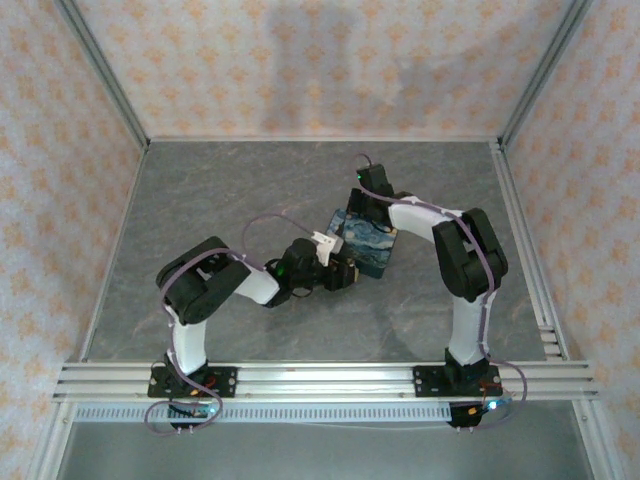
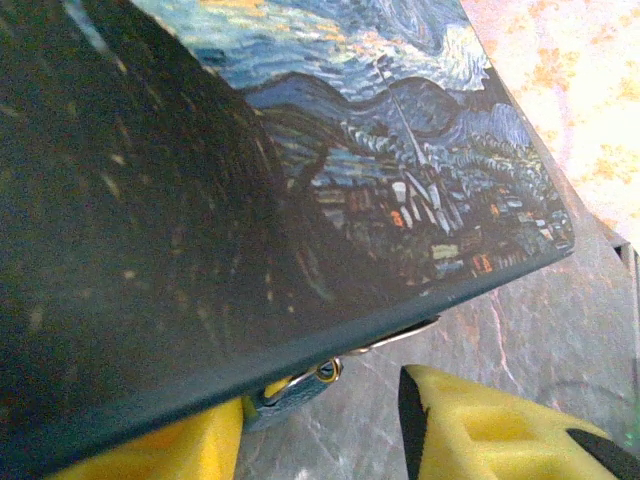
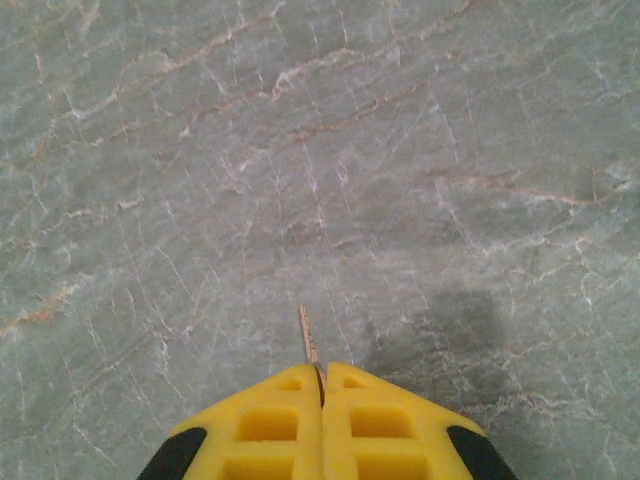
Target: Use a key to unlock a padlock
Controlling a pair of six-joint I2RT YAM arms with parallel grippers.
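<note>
The box [image 1: 368,243] is a dark-blue block printed with a starry-night painting, standing tilted at the table's middle. In the left wrist view the box [image 2: 400,150] looms close over my left gripper [image 2: 320,440] and covers its left finger's tip. The jaws stand apart, with bare table between them. The padlock, a small grey-blue metal piece with a ring [image 2: 300,385], lies under the block's lower edge, against the left finger. My left gripper [image 1: 345,272] is at the block's near-left corner. My right gripper [image 1: 362,205] is at the block's far edge. Over bare table, my right gripper [image 3: 322,372] is shut on the key [image 3: 309,340], whose thin pale blade sticks out past the tips.
The grey marbled table [image 1: 250,190] is boxed in by patterned walls at the back and both sides. Aluminium rails [image 1: 320,378] run along the near edge and another rail [image 1: 530,260] along the right side. Open floor lies to the left and behind the block.
</note>
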